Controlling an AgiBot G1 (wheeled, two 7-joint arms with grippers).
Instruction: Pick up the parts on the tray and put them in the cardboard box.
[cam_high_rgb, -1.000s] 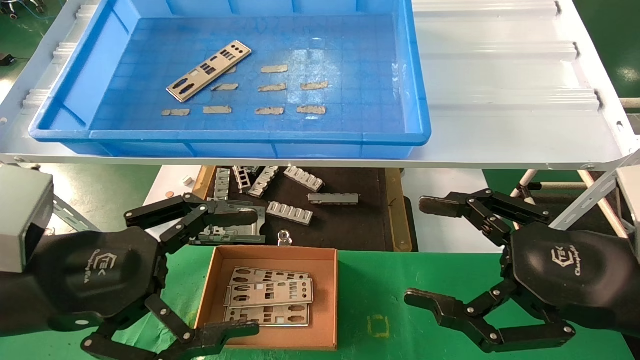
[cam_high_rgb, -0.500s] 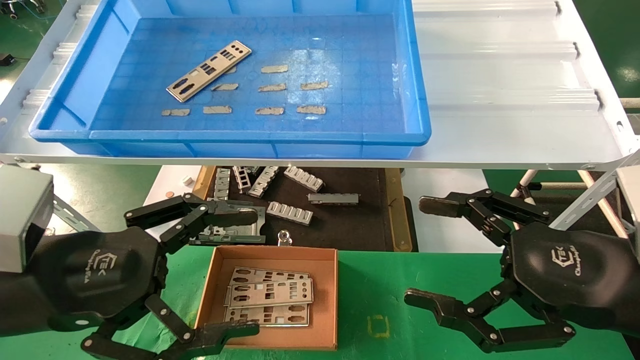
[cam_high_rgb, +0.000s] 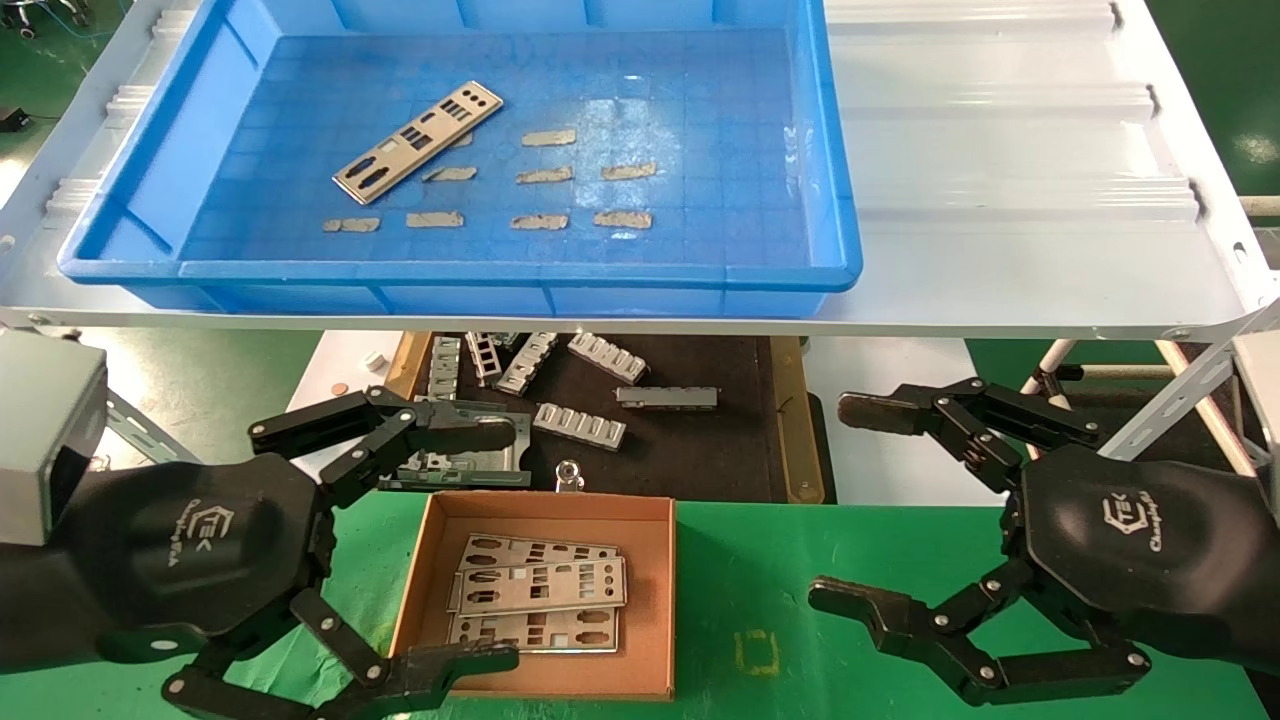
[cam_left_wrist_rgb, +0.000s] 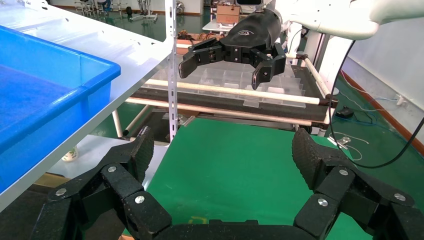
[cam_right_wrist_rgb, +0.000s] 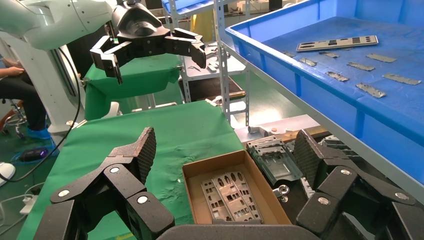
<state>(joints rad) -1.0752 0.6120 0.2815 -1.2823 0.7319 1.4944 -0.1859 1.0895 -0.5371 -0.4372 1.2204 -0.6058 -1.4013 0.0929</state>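
Observation:
One silvery punched part (cam_high_rgb: 418, 141) lies at an angle in the left half of the blue tray (cam_high_rgb: 500, 272), also seen in the right wrist view as the part (cam_right_wrist_rgb: 337, 43) in the tray (cam_right_wrist_rgb: 320, 90). Three more plates (cam_high_rgb: 540, 590) lie stacked in the cardboard box (cam_high_rgb: 545, 508) on the green table, and the plates (cam_right_wrist_rgb: 230, 195) and box (cam_right_wrist_rgb: 188, 192) show from the right wrist. My left gripper (cam_high_rgb: 500, 545) is open around the box's left side, holding nothing (cam_left_wrist_rgb: 223, 150). My right gripper (cam_high_rgb: 835, 503) is open to the right of the box (cam_right_wrist_rgb: 225, 145).
Several small grey patches (cam_high_rgb: 545, 175) dot the tray floor. The tray rests on a white ribbed shelf panel (cam_high_rgb: 1000, 150). Ribbed grey brackets (cam_high_rgb: 580, 425) lie on a dark mat under the shelf, behind the box. Green cloth (cam_high_rgb: 760, 580) covers the table between the grippers.

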